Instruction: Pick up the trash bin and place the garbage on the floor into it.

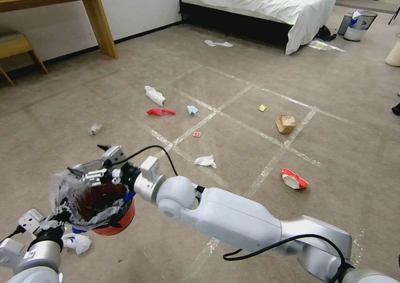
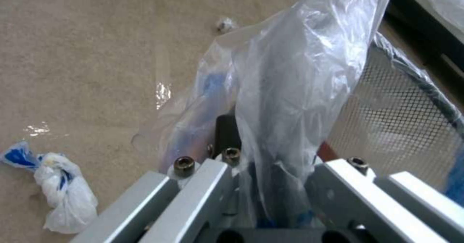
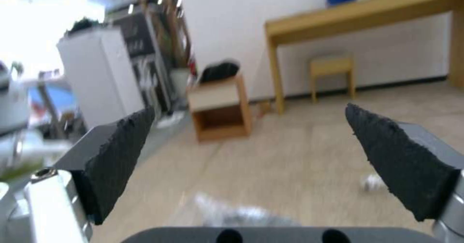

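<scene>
The red trash bin (image 1: 118, 222) with its crinkled clear liner (image 2: 290, 72) hangs low over the floor (image 1: 233, 87) at the near left. My left gripper (image 1: 62, 211) (image 2: 275, 156) is shut on its rim and liner. Above the bin's far rim my right gripper (image 1: 92, 162) (image 3: 247, 110) is open and holds nothing. Garbage lies scattered: white tissues (image 1: 155, 95) (image 1: 206, 161), a red wrapper (image 1: 160, 112), a pale blue scrap (image 1: 192, 110), a tiny red card (image 1: 197, 134), a yellow wrapper (image 1: 262, 107), a brown paper bag (image 1: 286, 124), a red-and-white wrapper (image 1: 293, 179) and a white-blue wad (image 1: 77, 242) (image 2: 65, 192) beside the bin.
A bed (image 1: 266, 4) stands at the back, with a grey metal bin (image 1: 360, 25) and a cream bin (image 1: 393, 52) to its right. A wooden desk (image 1: 100, 25) and a stool (image 1: 16, 45) line the left wall. White slippers (image 1: 218, 43) lie near the bed.
</scene>
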